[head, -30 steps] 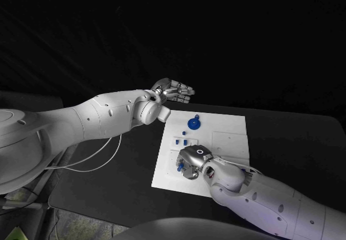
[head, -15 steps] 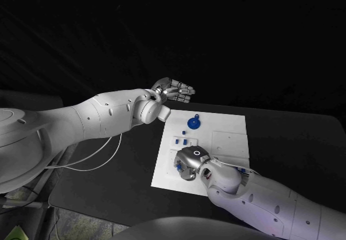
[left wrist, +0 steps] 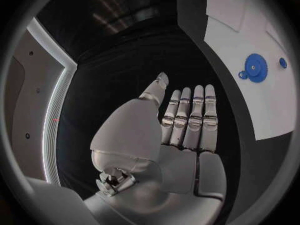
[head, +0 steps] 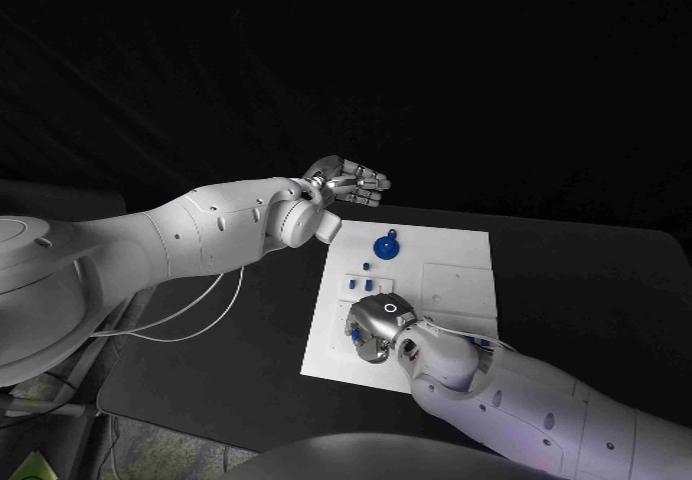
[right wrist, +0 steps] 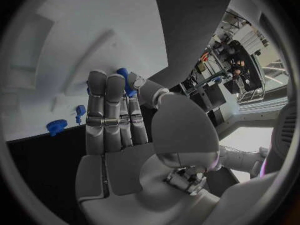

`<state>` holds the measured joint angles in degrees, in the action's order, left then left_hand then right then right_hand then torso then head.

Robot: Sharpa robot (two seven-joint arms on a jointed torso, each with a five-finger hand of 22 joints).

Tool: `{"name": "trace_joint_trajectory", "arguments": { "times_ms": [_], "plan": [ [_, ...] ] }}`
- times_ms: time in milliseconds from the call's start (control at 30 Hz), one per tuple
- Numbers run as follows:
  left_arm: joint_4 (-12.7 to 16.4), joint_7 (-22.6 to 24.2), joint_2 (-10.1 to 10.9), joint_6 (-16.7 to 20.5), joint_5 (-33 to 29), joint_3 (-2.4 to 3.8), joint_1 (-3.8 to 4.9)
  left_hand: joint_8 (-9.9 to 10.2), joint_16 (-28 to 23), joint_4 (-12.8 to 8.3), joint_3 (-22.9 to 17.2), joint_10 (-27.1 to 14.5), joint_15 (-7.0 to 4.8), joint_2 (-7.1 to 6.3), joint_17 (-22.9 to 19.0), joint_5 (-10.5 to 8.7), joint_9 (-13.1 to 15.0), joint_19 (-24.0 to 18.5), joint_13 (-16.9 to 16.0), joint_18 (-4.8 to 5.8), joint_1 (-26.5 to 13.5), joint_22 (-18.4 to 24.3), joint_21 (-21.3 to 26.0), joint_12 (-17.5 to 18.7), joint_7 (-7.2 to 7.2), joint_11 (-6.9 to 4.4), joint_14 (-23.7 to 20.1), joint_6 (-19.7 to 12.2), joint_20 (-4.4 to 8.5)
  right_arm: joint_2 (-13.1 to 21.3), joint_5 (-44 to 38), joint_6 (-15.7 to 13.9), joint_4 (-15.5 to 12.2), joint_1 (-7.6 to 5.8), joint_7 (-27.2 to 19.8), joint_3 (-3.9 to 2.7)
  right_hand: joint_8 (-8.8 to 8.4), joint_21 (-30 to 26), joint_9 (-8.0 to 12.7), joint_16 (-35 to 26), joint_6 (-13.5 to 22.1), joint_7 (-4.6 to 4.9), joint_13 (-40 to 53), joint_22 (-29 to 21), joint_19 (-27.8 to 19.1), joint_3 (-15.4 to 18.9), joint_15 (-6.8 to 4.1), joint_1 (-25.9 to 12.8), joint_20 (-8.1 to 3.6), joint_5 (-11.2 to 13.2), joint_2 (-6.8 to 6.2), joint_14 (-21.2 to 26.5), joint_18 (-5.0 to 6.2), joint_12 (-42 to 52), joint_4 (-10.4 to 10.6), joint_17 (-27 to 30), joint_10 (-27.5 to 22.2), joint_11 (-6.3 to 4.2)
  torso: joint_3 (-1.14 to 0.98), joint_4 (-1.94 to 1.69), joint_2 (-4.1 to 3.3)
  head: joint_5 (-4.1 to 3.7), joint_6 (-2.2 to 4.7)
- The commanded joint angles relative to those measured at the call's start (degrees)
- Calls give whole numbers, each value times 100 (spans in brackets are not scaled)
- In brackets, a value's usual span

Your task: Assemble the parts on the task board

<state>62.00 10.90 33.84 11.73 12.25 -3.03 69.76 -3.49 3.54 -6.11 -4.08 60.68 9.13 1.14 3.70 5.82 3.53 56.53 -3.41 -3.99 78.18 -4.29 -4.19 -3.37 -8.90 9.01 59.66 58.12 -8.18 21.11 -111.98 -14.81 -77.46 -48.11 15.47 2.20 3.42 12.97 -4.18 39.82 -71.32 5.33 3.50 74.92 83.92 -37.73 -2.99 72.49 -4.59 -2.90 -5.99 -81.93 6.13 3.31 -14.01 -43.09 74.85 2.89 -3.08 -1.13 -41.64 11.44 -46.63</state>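
The white task board [head: 450, 292] lies in the middle of the black table. A blue gear [head: 388, 245] stands near its far edge, with small blue parts [head: 362, 287] along the left side. My right hand [head: 378, 325] is low over the board's near left part; in the right wrist view its thumb and fingertips pinch a small blue part [right wrist: 127, 81]. Past those fingers the board [right wrist: 75, 35] carries a blue gear [right wrist: 55, 127] and a blue piece [right wrist: 80, 110]. My left hand [head: 348, 182] hovers beyond the board's far left corner, fingers straight and holding nothing [left wrist: 187, 125]. The left wrist view shows the gear [left wrist: 254, 67].
Shallow rectangular recesses [head: 459, 280] mark the board's right half. Black table [head: 591, 290] surrounds the board on all sides. A thin white cable [head: 202, 315] hangs from my left arm over the table's left part.
My right hand has crept a little toward the board's near left edge. The left arm and hand have not moved.
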Motion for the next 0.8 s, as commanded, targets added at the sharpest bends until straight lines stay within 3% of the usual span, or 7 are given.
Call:
{"name": "trace_joint_trajectory", "arguments": {
  "times_ms": [33,133,167,267,367,433,800],
  "plan": [
    [11,-2,2,-109,-8,3,3,-7,-4,37,9,-36,-6,2,-2,-29,4,22,1,-56,-6,6,-7,-1,6,-14,-51,-53,-27,-6,61,74,19,53,50,51,15,-47,33,19,208,28,0,81,-37,126,49,-51,61,-139,-148,58,165,14,-3,17,-157,-4,-3,3,3,6,-3],
    [11,-12,8,-110,-4,3,3,-7,-4,37,9,-36,-6,2,-2,-29,4,22,1,-56,-6,6,-7,-1,6,-14,-51,-53,-27,5,100,-46,16,53,119,55,13,-110,40,15,428,76,-6,42,-93,363,119,-154,130,-268,-381,150,211,32,-1,34,-614,119,-4,5,2,7,-3],
    [11,-14,10,-110,-2,3,3,-7,-4,37,9,-36,-6,2,-2,-29,4,22,1,-56,-6,6,-7,-1,6,-14,-51,-53,-27,7,111,-86,15,53,133,56,20,-146,33,29,495,80,-8,9,-92,508,127,-114,157,-286,-390,176,242,42,21,43,-651,130,-5,4,0,8,0],
    [12,-22,13,-113,1,3,3,-7,-4,40,13,-45,-4,2,-2,-29,4,21,1,-61,-2,7,-6,0,4,-11,-56,-65,-31,15,155,-240,4,54,167,57,17,-269,48,-5,913,-14,-6,-91,-145,880,194,-41,222,-358,-527,294,262,46,26,103,-1052,219,-6,2,2,7,2],
    [14,-32,17,-120,4,3,3,-7,-4,40,13,-45,-4,2,-2,-29,4,21,1,-61,-2,7,-6,0,4,-11,-56,-65,-31,20,186,-372,-19,55,189,58,22,-454,45,2,1208,-40,-3,-273,-152,1559,260,248,295,-392,-520,411,285,100,145,242,-1475,304,-8,1,1,3,2],
    [16,-38,20,-127,9,3,3,-7,-4,40,13,-45,-4,2,-2,-29,4,21,1,-61,-2,7,-6,0,4,-11,-56,-65,-31,24,196,-434,-35,57,203,58,18,-517,45,72,1250,-65,-4,-323,-156,1729,278,359,315,-476,-546,490,287,150,240,346,-1595,326,-8,1,1,3,2],
    [32,-57,46,-147,21,3,3,-8,-4,41,20,-52,0,1,-2,-29,4,27,0,-69,-3,6,-9,-1,-1,-7,-62,-81,-34,171,251,-1033,-234,101,308,57,21,-651,43,477,1290,-100,-6,-300,-103,1789,302,513,339,-650,-741,639,307,314,458,895,-1851,360,-3,4,1,-25,24]
  ]
}}
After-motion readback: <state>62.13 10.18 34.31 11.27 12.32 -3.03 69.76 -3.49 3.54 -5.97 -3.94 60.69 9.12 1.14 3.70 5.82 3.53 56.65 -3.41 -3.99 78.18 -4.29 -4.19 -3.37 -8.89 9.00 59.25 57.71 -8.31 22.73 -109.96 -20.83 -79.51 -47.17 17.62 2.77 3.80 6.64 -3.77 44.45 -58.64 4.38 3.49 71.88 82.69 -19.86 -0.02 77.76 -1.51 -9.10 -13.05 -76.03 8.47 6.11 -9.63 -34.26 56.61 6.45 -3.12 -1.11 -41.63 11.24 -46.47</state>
